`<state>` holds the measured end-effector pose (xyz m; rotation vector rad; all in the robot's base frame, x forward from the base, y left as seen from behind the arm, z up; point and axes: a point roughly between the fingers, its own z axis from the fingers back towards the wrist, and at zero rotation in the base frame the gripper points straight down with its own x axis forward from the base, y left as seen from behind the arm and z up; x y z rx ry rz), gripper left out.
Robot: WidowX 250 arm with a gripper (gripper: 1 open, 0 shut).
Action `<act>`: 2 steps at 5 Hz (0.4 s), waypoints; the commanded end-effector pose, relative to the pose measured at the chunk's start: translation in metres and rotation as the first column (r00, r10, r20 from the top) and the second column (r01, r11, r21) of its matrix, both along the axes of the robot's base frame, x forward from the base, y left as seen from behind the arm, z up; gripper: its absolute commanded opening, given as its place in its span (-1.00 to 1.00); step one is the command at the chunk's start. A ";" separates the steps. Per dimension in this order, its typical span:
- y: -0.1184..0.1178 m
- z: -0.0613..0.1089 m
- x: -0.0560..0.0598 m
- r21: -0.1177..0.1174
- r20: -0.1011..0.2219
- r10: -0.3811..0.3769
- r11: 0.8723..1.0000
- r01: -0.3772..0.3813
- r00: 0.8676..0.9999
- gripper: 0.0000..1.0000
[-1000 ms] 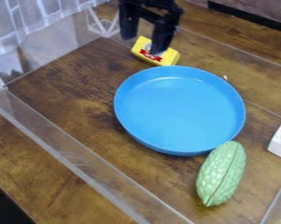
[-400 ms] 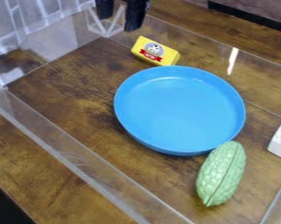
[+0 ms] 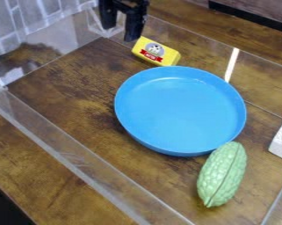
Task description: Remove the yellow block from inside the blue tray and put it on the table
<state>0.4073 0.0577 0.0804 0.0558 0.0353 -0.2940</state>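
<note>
The yellow block [image 3: 156, 53] lies flat on the dark wood table [image 3: 73, 88], just beyond the far-left rim of the blue tray [image 3: 181, 110] and outside it. Nothing lies inside the tray. My gripper [image 3: 123, 26] hangs at the top edge of the camera view, up and to the left of the block and apart from it. Its dark fingers [image 3: 109, 21] point down and stand open with nothing between them. The upper part of the arm is cut off by the frame.
A bumpy green gourd [image 3: 221, 173] lies on the table at the tray's near right. A white object [image 3: 281, 139] shows at the right edge. Clear plastic walls [image 3: 61, 145] fence the table's left and front sides.
The gripper has moved away from right over the yellow block, going left and toward the top of the picture. The block has stayed where it was on the table.
</note>
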 end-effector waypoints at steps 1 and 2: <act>0.002 0.019 0.019 0.008 0.068 -0.049 0.999 0.048 0.996 1.00; -0.001 0.009 0.020 0.010 0.065 -0.097 0.995 0.096 0.993 1.00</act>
